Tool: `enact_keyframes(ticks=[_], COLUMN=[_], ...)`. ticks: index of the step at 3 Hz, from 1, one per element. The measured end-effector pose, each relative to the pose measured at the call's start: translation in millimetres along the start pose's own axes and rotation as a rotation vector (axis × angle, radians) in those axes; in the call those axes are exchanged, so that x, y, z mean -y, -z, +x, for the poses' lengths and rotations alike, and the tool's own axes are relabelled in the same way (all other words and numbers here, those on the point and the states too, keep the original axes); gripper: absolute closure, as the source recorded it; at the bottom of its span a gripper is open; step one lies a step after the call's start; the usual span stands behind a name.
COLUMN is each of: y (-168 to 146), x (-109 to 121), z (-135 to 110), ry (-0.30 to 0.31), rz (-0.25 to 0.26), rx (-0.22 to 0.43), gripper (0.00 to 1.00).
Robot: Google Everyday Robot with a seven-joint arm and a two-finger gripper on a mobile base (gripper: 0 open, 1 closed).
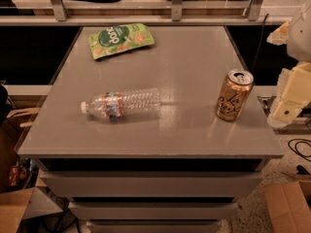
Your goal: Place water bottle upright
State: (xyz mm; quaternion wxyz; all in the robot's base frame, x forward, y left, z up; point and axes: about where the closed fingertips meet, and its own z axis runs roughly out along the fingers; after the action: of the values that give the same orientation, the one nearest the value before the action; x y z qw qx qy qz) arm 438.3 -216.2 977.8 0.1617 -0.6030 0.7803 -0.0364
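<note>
Plainly, the water bottle (121,103) lies sideways on the table (194,57), cap toward nine o'clock, base toward three, where the gripper (291,89) hangs; it is spread wide.

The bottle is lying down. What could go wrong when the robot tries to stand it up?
1. The bottle is round and lies on its side, so a nudge might roll it toward the front edge of the table.
2. The gripper is off the table's right side, just past the can. Reaching across for the bottle could knock the can over.
3. The bottle is tall and narrow, so if it is set down tilted it may tip over again.
</note>
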Motion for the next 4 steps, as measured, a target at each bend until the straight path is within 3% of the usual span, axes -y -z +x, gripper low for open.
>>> enact_keyframes(ticks=[2, 4], y=[2.1, -6.9], x=[3.4, 15.9], z=[-7.2, -63.4], ry=[0.013, 0.177], rz=[0.0, -0.031], rx=[0.01, 0.009], gripper=[0.0, 0.0])
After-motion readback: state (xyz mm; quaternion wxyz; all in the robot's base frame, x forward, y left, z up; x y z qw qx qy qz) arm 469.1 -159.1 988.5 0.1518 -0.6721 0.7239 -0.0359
